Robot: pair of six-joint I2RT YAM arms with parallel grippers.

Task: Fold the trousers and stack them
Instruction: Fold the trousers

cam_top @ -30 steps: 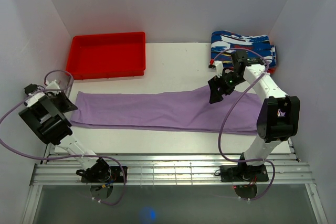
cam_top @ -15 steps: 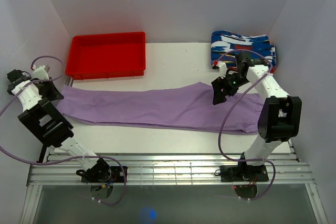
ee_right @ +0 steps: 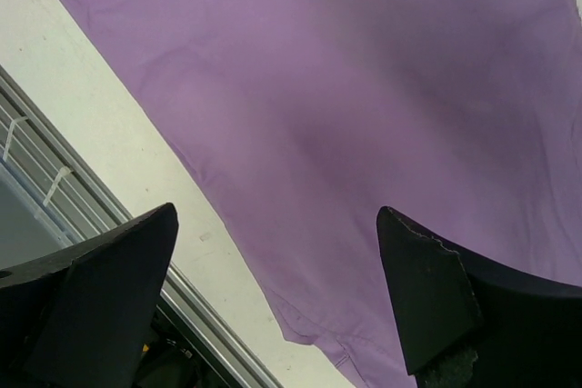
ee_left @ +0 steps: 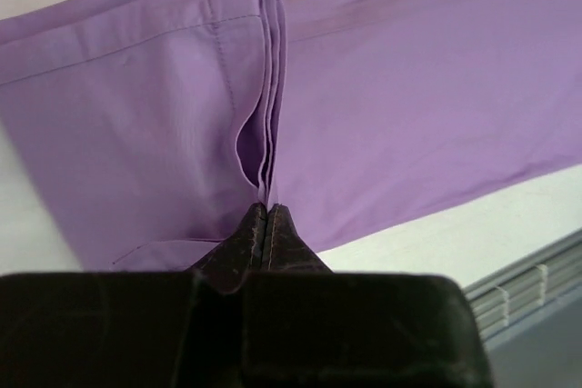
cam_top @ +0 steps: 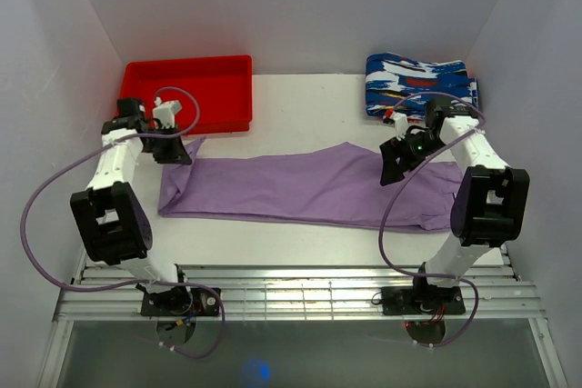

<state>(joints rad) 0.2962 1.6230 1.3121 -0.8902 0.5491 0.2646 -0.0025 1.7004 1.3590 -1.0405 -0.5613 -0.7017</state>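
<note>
The left pincer point(cam_top: 175, 151) point(ee_left: 265, 213) is clenching one end of the long, plain lilac soft-cloth trousers point(cam_top: 300, 188). In its wrist view the two dark fingertips are pressing together on a bunched edge of stitched hem layers. The cloth point(ee_left: 409, 106) is fanning out ahead of them, with a hemmed panel on one side of the tips and the long smooth leg on the other. In the overhead view the gripped corner is standing up a little from the white table point(cam_top: 309, 106). Just behind this pincer, a shallow rectangular red plastic tray point(cam_top: 186, 97) is sitting on the table.

The right pincer point(cam_top: 396, 163) point(ee_right: 277, 224) is hanging released, its jaws spread wide and holding nothing. It is hovering over the other end of the trousers point(ee_right: 382, 88), and lilac cloth is filling the view beneath and between its fingers, while the cloth's edge and a strip of table are showing off to one side. Beyond this pincer, a folded stack of blue, white and red patterned garments point(cam_top: 418, 79) is lying on the table.

The trousers are lying stretched out lengthwise between the two pincers, mostly flat on the table.
</note>
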